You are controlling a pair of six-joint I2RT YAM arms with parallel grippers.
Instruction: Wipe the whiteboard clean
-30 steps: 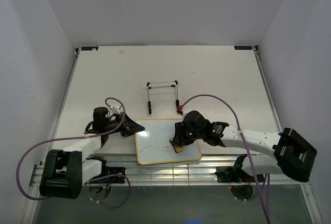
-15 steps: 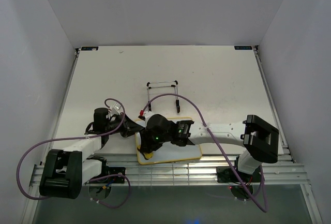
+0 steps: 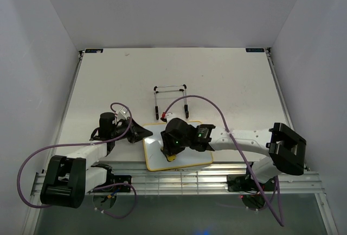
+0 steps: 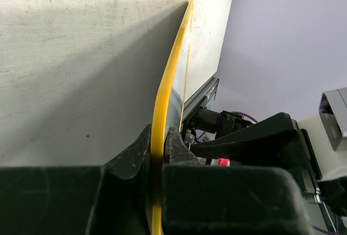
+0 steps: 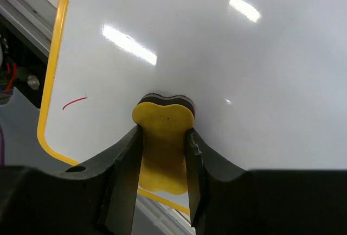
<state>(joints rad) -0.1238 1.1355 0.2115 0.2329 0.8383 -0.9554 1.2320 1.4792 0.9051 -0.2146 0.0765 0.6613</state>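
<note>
Right wrist view shows the whiteboard almost clean: glossy white, with one short red stroke near the yellow frame at its left side. From above, the whiteboard is held tilted at the near edge of the table, between the two arms and just in front of the black wire easel stand. A yellow eraser is pressed pad-down on the board, held on both sides by the right gripper, whose fingers are closed snugly against it. The left gripper is pinched on the board's yellow frame at the left edge, apparently bracing it. The task looks nearly finished; the red stroke is what remains. Reaching it means wiping toward the frame and the table's front edge, so the eraser could ride over the rim and come off the board. A hard sideways push could also twist the board in the left pinch or shove it toward the rail below. Too light a press might smear the stroke instead of lifting it.
</note>
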